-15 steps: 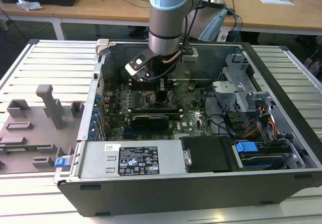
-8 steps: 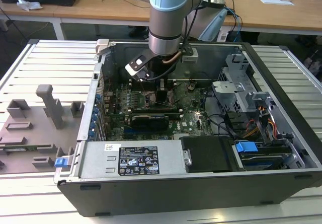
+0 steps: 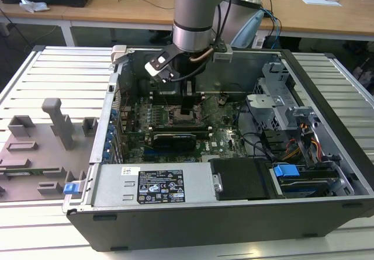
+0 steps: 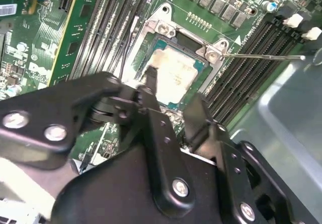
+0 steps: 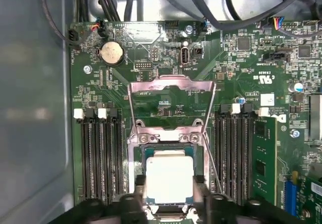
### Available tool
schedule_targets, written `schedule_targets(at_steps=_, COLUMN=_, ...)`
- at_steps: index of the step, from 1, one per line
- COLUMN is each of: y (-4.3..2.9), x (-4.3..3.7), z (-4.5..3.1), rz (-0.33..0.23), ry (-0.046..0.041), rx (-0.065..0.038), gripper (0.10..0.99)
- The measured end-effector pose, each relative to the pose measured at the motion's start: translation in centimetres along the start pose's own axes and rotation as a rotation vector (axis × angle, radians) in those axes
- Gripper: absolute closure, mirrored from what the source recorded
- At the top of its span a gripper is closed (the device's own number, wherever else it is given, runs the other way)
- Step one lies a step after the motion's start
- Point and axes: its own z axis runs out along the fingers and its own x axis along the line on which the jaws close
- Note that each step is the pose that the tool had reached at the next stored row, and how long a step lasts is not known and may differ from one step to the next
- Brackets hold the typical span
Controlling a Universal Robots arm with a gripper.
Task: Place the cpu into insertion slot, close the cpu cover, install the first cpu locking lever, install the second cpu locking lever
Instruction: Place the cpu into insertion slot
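We see the arm reaching down into the open computer case (image 3: 234, 228) on the slatted bench (image 3: 52, 73), its end effector (image 3: 188, 105) low over the green board. In both wrist views the cpu (image 5: 168, 176) lies flat inside the insertion slot (image 5: 171, 135), between the banks of long black memory slots (image 5: 100, 153). The end effector (image 5: 169, 184) straddles the cpu (image 4: 176, 70) and is wide open, not grasping it. The cpu cover (image 5: 171, 86) stands swung open beyond the slot. A thin locking lever (image 4: 261, 56) juts out from the slot's corner.
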Motion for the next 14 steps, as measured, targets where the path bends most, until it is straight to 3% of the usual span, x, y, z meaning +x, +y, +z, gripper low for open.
schedule_targets(at_steps=1, y=-0.01, x=0.00, z=-0.32, rz=0.000, ry=0.0000, rx=0.000, gripper=0.737)
schedule_targets(at_steps=2, y=-0.01, x=0.00, z=-0.47, rz=0.000, ry=-0.0001, rx=0.000, gripper=0.737)
schedule_targets(at_steps=3, y=-0.01, x=0.00, z=-0.62, rz=0.000, ry=0.0000, rx=0.000, gripper=0.800)
schedule_targets(at_steps=5, y=-0.01, x=0.02, z=-0.93, rz=0.000, ry=0.0000, rx=0.000, gripper=0.800)
schedule_targets(at_steps=6, y=-0.02, x=0.04, z=-1.27, rz=0.000, ry=0.0000, rx=0.000, gripper=0.980)
schedule_targets(at_steps=14, y=-0.04, x=0.16, z=-3.31, rz=0.000, ry=-0.0003, rx=0.000, gripper=0.980)
